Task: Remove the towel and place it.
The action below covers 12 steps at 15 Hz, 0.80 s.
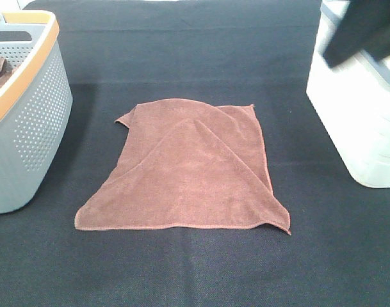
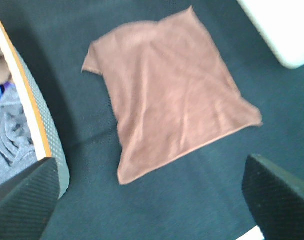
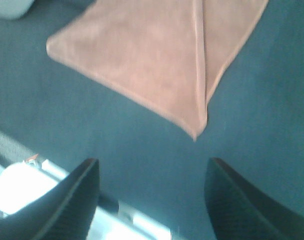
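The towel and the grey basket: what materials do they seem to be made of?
The towel: probably microfibre or a similar soft fabric, matte reddish-brown, with a fuzzy nap and a stitched hem along its edges. The grey basket: most likely moulded plastic, a smooth grey wall pierced with rows of small holes; its orange rim may be plastic or rubber, which cannot be told.

The towel point(image 1: 191, 169) lies flat at the centre of the desk point(image 1: 195, 268). The basket point(image 1: 28, 121) stands at nine o'clock from it, apart. The bin point(image 1: 358, 121) stands at two o'clock.
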Each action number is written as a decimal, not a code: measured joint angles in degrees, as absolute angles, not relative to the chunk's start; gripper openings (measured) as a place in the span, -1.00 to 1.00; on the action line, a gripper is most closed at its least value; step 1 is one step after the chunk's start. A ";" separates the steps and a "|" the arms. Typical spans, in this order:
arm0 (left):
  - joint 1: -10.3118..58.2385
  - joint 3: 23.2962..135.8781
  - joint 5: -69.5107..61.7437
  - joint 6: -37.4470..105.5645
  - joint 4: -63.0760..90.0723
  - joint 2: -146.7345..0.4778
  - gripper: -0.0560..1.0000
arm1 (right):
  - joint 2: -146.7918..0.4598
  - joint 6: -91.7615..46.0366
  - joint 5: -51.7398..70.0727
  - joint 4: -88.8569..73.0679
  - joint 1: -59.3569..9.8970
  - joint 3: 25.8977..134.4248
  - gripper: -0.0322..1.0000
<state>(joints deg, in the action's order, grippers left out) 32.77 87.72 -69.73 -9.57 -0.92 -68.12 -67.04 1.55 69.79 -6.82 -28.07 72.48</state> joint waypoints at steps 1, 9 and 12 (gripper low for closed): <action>32.77 87.72 -69.73 -9.57 -0.92 -68.12 0.89 | -67.04 1.55 69.79 -6.82 -28.07 72.48 0.21; 32.77 61.82 -69.73 -11.80 0.00 -37.59 0.89 | -29.11 1.55 70.02 -6.70 -28.07 42.46 0.21; 32.77 46.29 -69.96 -10.89 1.32 -23.61 0.89 | -13.75 0.57 70.07 -6.70 -28.07 36.78 0.21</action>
<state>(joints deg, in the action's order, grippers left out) 32.77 46.29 -69.96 -10.89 1.32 -23.61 -13.75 0.57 70.07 -6.70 -28.07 36.78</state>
